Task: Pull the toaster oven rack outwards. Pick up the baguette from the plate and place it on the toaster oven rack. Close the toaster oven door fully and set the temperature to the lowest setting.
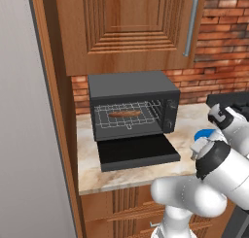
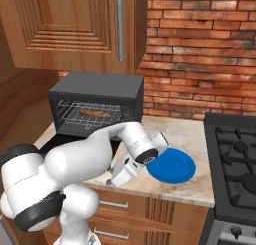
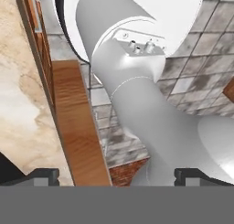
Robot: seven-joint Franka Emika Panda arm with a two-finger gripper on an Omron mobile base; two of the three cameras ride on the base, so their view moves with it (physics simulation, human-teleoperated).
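- Baguette [image 1: 125, 113] lies on rack [image 1: 127, 115], centre frame; oven door [image 1: 137, 152] hangs down open.
- Your hand [image 3: 116, 175] is spread, empty, near blue plate [image 2: 172, 166], lower centre.

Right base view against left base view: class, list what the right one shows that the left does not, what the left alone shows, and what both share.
Right base view alone: the stove with its burners beside the counter, the whole blue plate lying bare, and the open hand hanging past the counter's front edge.

Left base view alone: the tall grey panel left of the cabinets and the full lowered toaster oven door.

Both: the toaster oven, the baguette on the toaster oven rack, the brick wall and the upper cabinet.
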